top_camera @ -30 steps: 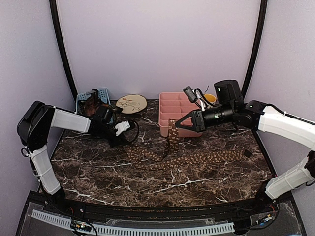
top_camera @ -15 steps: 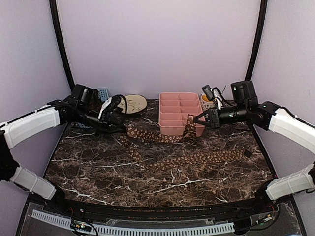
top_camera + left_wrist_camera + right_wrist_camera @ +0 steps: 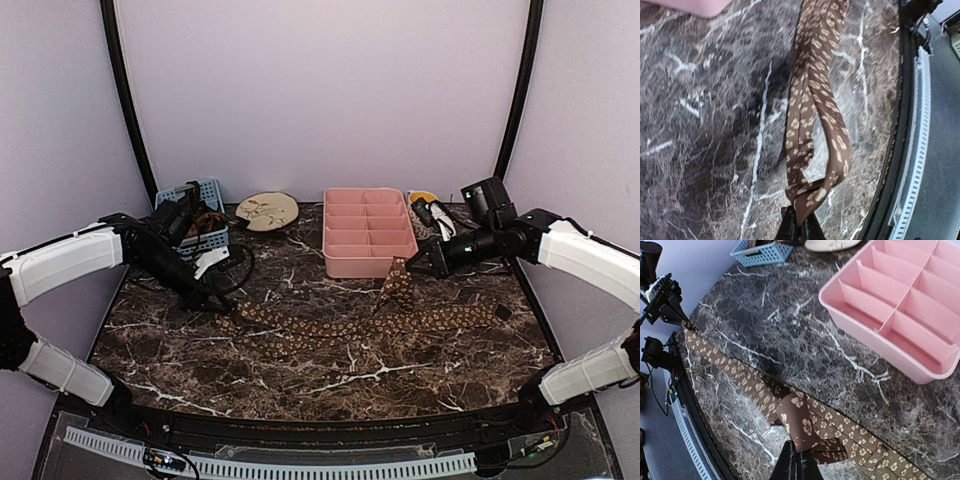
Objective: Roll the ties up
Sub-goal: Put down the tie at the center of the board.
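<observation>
Our left gripper (image 3: 800,226) has its jaws pinched tight on a folded end of the tie (image 3: 815,100). The brown fabric with tan dots bunches right at the fingertips and runs away from them as a doubled strip over the marble table (image 3: 705,125). Our right gripper (image 3: 796,460) is likewise clamped on the tie, holding a fold of it raised off the marble, the fabric curling over just above the fingertips.

From above, we see the tie stretched left to right across the middle of the table. Its left end is at the left gripper, near the table's left side. The raised fold hangs from the right gripper, right of centre, and the rest lies flat toward the right edge. Much of the strip looks doubled, one layer on the other, and we cannot tell whether it is one tie or two.

Just behind the raised fold stands a pink divided tray (image 3: 366,266), near the tie but apart from it. In the back left corner, behind the left arm, a blue basket (image 3: 207,186) holds something dark. A round beige plate (image 3: 267,211) lies between the basket and the tray. A yellow cup (image 3: 424,197) stands at the back, right of the tray.
</observation>
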